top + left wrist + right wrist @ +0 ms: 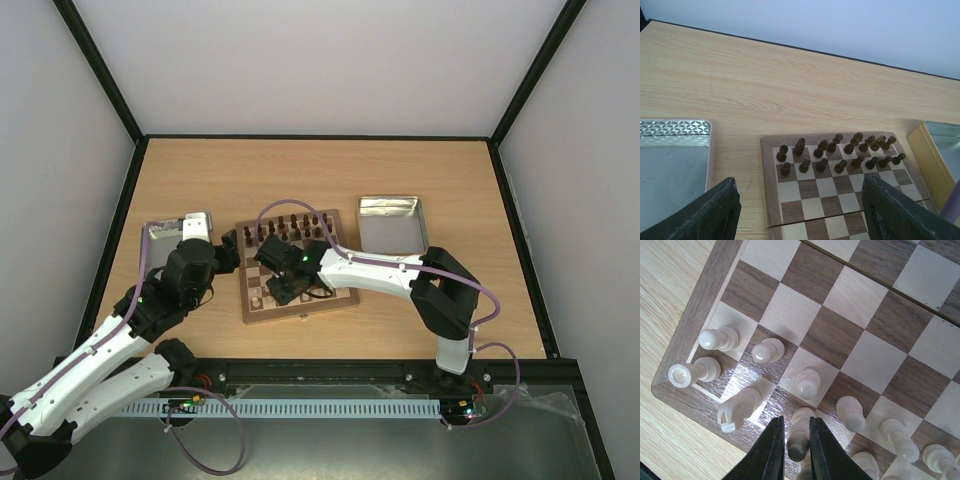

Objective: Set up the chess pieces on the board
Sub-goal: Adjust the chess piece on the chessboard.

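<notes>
The board (246, 292) lies in the middle of the table, with dark chessmen (290, 228) in two rows along its far side. Pale chess pieces (807, 382) stand in two rows by the board's near-left corner (695, 315). My right gripper (796, 421) points down at the back row there, shut on a pale piece (801, 442) that stands between its fingers. It shows in the top view too, the right gripper (290, 290). My left gripper (800, 215) hangs open above the board's left edge (767, 185), holding nothing.
A metal tin (165, 232) sits left of the board, under my left arm. Another tin (392, 222) lies to the board's right. A pale knight (737, 407) stands just left of the held piece, and other pale pieces (850, 412) crowd close on its right.
</notes>
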Robot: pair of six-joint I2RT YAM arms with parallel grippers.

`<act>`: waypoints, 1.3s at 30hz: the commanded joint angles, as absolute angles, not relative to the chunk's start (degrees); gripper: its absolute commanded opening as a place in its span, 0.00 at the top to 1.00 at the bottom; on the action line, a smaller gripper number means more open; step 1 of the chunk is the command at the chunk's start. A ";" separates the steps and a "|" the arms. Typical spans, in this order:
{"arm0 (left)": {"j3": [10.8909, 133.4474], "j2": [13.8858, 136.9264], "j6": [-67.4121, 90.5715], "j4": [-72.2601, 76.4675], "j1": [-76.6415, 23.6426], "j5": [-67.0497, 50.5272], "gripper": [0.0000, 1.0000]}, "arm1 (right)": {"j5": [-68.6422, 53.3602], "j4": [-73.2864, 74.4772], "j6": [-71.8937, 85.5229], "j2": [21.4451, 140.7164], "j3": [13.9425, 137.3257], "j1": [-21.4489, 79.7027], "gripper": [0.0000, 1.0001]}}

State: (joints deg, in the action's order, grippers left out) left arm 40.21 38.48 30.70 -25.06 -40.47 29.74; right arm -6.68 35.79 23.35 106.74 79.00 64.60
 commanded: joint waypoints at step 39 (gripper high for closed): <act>39.95 37.89 31.80 -24.87 -39.81 28.39 0.31 | -5.79 33.24 25.00 102.66 77.85 65.08 0.72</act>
State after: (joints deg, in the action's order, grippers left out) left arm 40.18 38.41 30.85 -25.08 -40.16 29.21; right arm -9.69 34.04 23.64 106.56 78.37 64.60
